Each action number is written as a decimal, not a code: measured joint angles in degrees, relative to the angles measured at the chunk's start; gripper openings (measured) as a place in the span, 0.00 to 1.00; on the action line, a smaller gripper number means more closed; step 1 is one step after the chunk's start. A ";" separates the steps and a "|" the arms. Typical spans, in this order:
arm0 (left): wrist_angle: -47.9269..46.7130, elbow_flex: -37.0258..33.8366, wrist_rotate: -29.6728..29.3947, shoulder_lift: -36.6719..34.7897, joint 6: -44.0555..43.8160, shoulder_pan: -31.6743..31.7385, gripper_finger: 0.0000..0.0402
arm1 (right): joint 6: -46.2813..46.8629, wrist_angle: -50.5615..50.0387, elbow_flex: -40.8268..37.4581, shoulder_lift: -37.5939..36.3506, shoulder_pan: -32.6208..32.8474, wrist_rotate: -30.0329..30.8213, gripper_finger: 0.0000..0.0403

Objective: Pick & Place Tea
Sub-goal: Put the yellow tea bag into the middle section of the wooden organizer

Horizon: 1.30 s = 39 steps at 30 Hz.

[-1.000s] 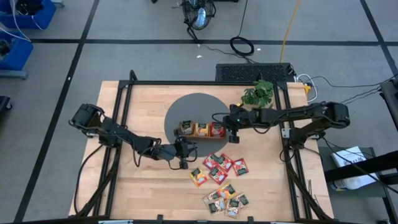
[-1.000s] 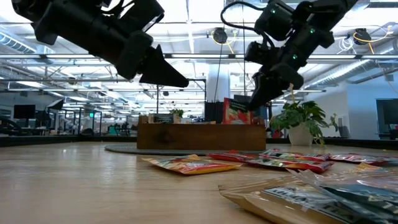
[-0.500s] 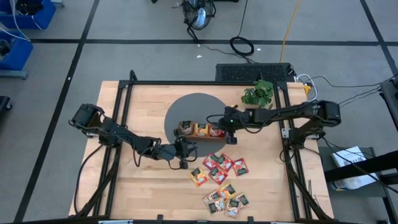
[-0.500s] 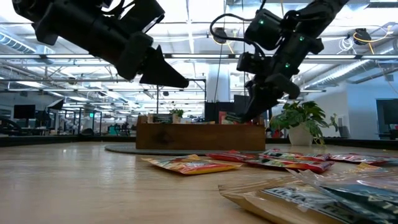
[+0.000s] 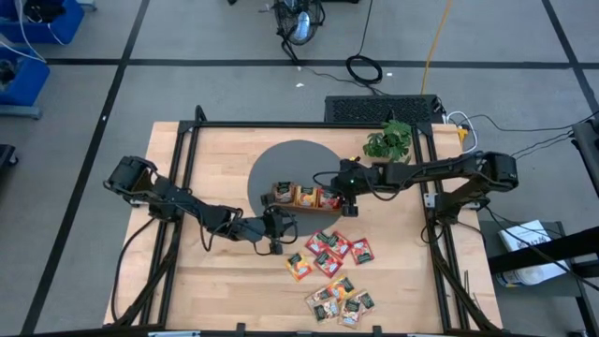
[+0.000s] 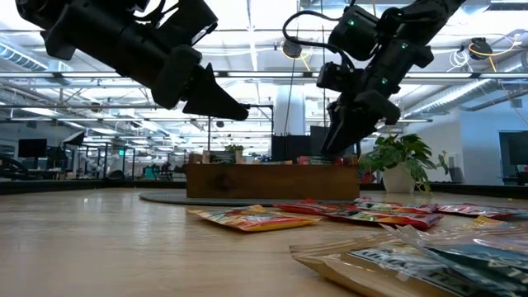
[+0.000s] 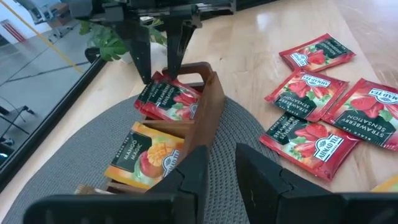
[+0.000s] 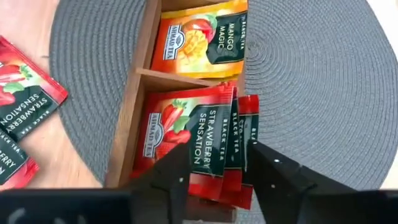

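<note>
The wooden tray [image 5: 301, 187] stands on a round grey mat [image 5: 299, 159]. Red tea sachets [image 8: 193, 140] lie stacked in its right end compartment and an orange one [image 8: 202, 37] in the middle. More tea sachets, red [image 5: 328, 245] and mixed [image 5: 342, 301], lie flat on the table nearer the front. My right gripper [image 8: 214, 165] hangs open just above the red stack, fingers pointing down [image 7: 158, 68]; I cannot tell whether they touch it. My left gripper [image 5: 281, 229] hovers by the tray's near side, its fingers [image 7: 221, 165] a little apart with nothing between them.
A potted plant [image 5: 388, 140] stands at the back right of the table, behind my right arm. A black frame [image 5: 187, 187] borders the tabletop. Bare wood lies to the left of the mat and along the near left.
My right gripper has carried a red sachet down and a little toward the table's left, into the tray's right end compartment. It has opened and let go. The sachet, held upright above the tray before, now lies in the compartment.
</note>
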 joint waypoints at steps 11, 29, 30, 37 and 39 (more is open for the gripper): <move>-1.24 0.02 0.04 0.00 -0.82 0.00 0.22 | -0.59 4.44 -0.02 -4.14 0.06 2.97 0.47; -8.43 2.61 17.42 1.00 -23.55 -4.35 0.22 | -0.87 26.95 -12.72 -4.93 18.92 -3.09 0.39; -9.35 3.44 17.66 1.35 -25.77 -5.20 0.22 | -0.91 30.03 -14.20 -5.17 18.59 -3.06 0.39; -16.71 14.47 18.07 7.40 -34.21 -9.87 0.22 | 0.14 47.64 -24.01 -5.60 16.01 -2.97 0.37; -18.92 17.89 18.06 11.58 -35.39 -10.44 0.22 | 0.36 51.41 -26.24 -5.68 15.39 -2.92 0.37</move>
